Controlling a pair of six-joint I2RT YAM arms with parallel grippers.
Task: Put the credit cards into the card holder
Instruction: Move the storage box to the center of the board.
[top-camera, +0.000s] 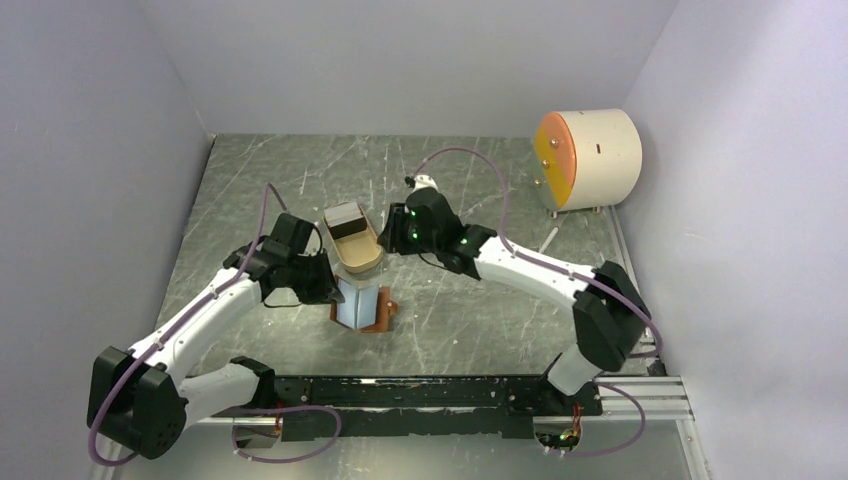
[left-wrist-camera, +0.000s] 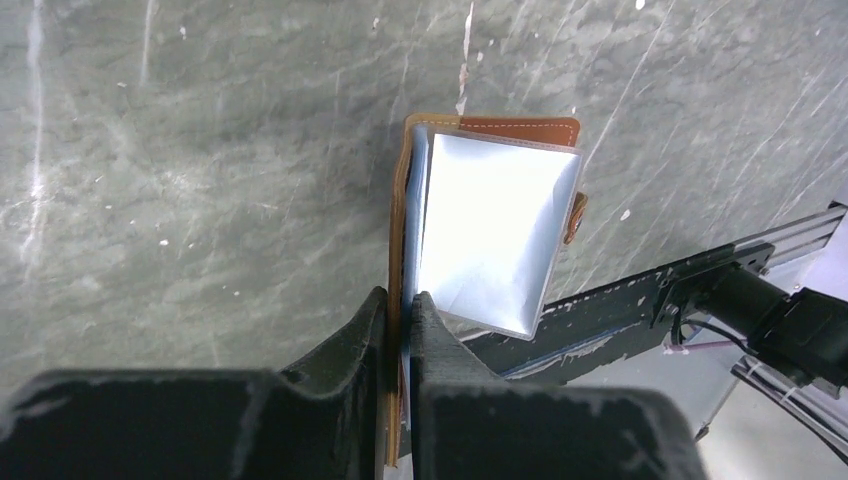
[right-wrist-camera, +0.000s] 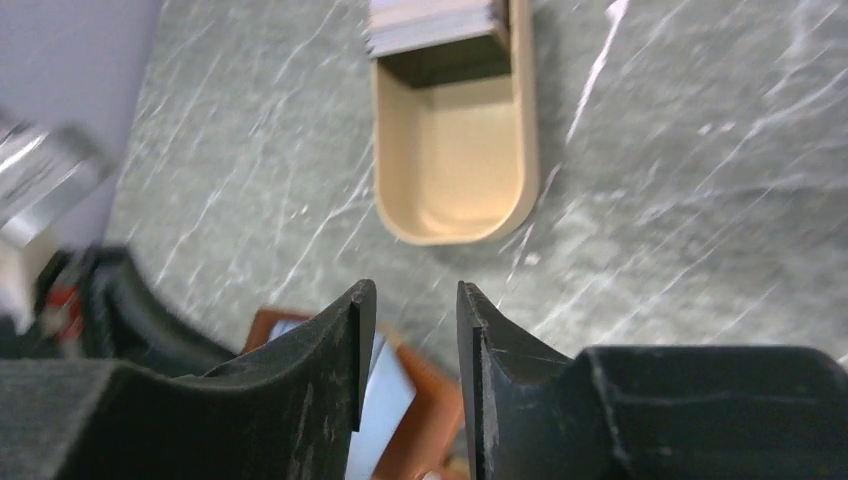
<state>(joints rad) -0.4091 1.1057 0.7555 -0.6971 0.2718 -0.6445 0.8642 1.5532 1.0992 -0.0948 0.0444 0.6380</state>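
Note:
The reddish-brown card holder (top-camera: 380, 318) (left-wrist-camera: 520, 128) (right-wrist-camera: 440, 400) stands open on the table. Clear plastic sleeves show inside it. My left gripper (top-camera: 328, 288) (left-wrist-camera: 400, 305) is shut on the card holder's left edge, pinching the leather flap and the inner sleeve. A stack of dark and pale credit cards (top-camera: 345, 217) (right-wrist-camera: 432, 24) lies at the far end of a tan oval tray (top-camera: 360, 262) (right-wrist-camera: 455, 215). My right gripper (top-camera: 393, 240) (right-wrist-camera: 412, 292) hovers open and empty between the tray and the card holder.
A white cylinder with an orange face (top-camera: 585, 160) stands at the back right. A black rail (top-camera: 440, 392) (left-wrist-camera: 640, 300) runs along the near table edge. Walls close in the left, back and right sides.

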